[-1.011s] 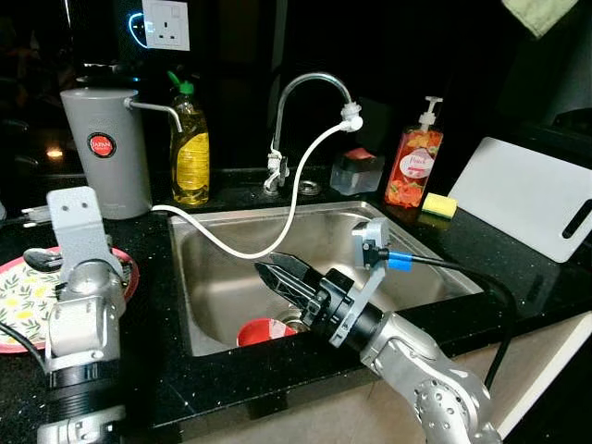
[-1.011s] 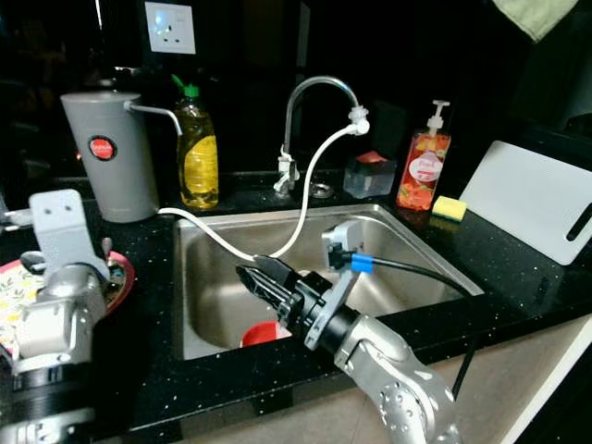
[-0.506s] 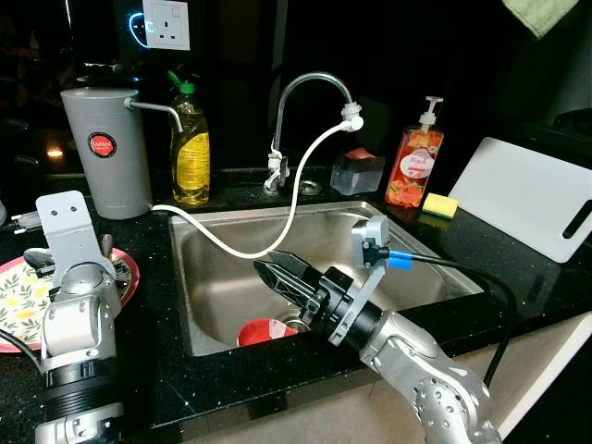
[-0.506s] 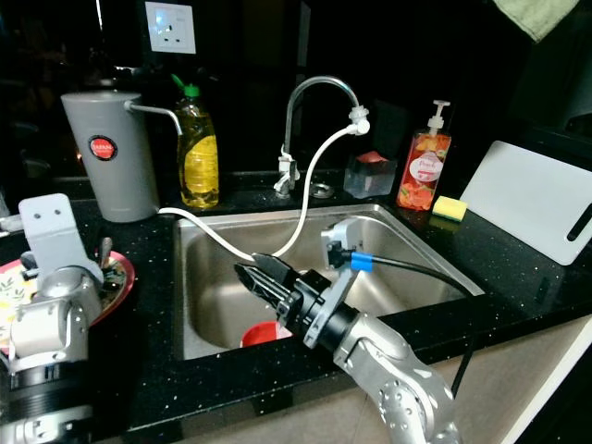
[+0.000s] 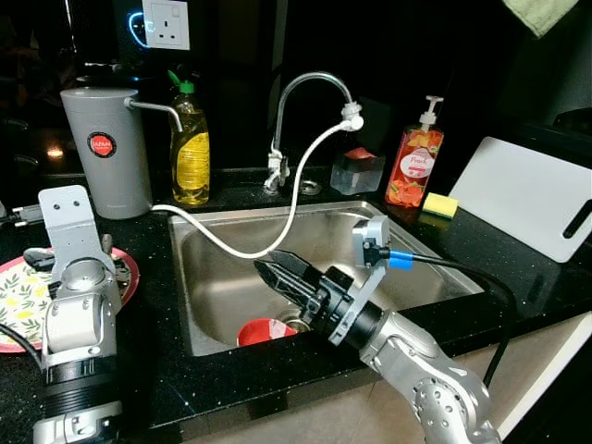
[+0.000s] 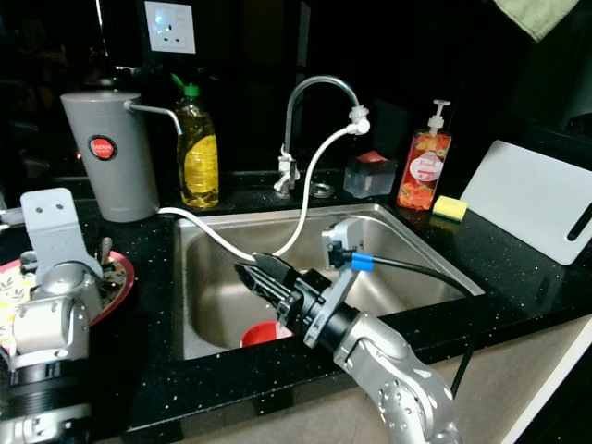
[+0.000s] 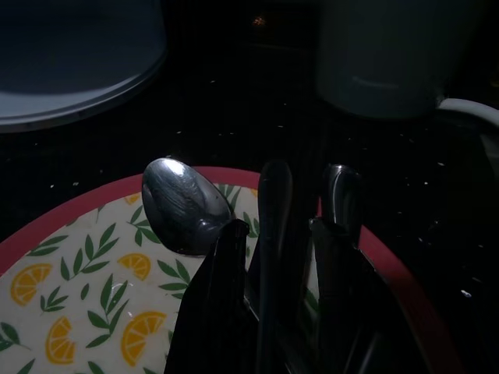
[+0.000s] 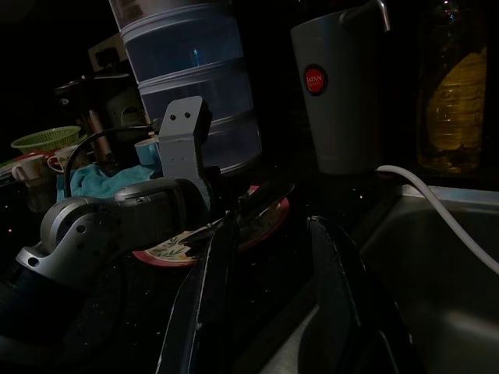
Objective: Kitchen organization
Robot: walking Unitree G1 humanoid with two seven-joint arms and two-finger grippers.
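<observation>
Head views, task things: a plate (image 5: 18, 301) with lemon print is seen at the left edge of the frame on the black bench (image 5: 157, 277), with spoons on it; a red bowl (image 5: 266, 331) lies low in the sink (image 5: 231, 268), centre of the frame.
Head views, right pincer (image 5: 268, 270): held over the sink centre, fingers parted, nothing grasped.
Head views, room: a white hose (image 5: 296, 199) is strung across the sink's upper half and could be snagged; the bench's front edge is close below.
Left wrist view, left pincer (image 7: 273, 257): fingers parted astride a dark spoon handle (image 7: 270, 226), not yet clenched; another spoon (image 7: 183, 206) lies just beside.
Left wrist view, risk: both spoons might be pinched together, or the plate tipped.
Right wrist view: the left arm (image 8: 117, 214) and a grey jug (image 8: 339, 93) are seen beyond the sink rim.
</observation>
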